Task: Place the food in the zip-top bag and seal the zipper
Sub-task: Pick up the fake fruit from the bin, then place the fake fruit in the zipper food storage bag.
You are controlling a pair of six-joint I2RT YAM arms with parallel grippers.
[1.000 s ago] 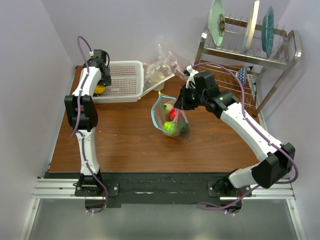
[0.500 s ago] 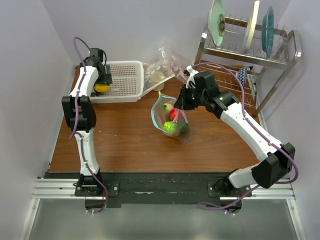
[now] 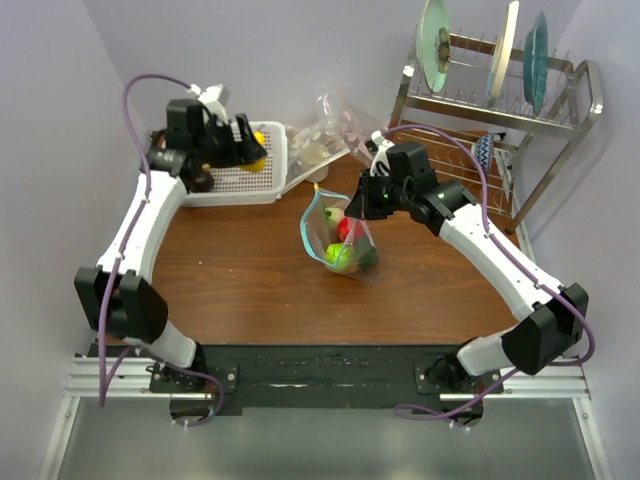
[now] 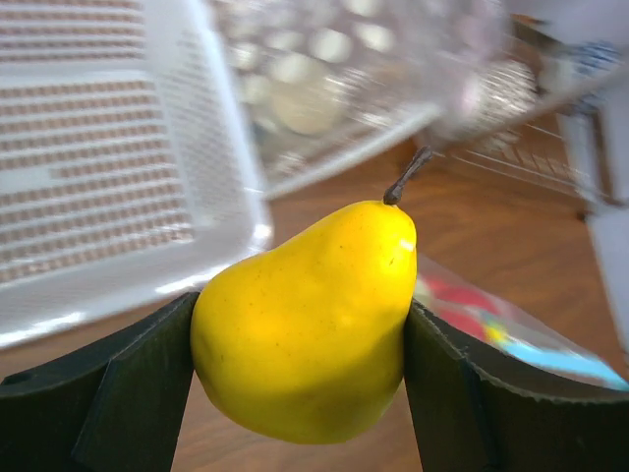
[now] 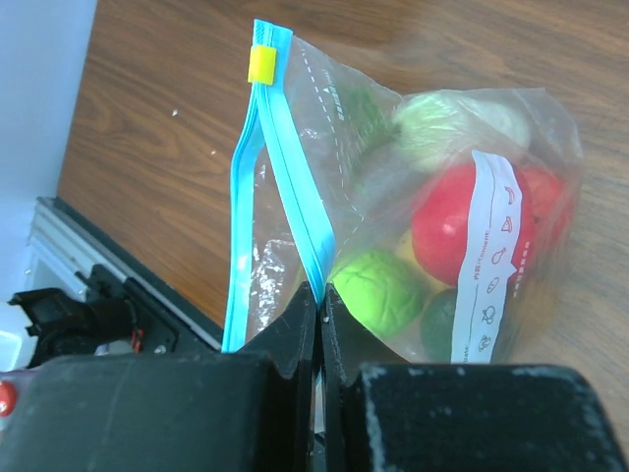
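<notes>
Left tool (image 4: 300,388) clamps yellow pear (image 4: 305,315); right tool (image 5: 319,307) pinches zipper (image 5: 286,187).

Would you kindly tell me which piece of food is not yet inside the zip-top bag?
The yellow pear, clamped in the left gripper near the white basket; the red and green pieces already lie inside the zip-top bag.

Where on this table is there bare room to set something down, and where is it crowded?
Free: the wide wood between white basket, zip-top bag and the near edge; a smaller patch right of the bag, under the right arm. Crowded: the back, with basket, clear bags and dish rack.
</notes>
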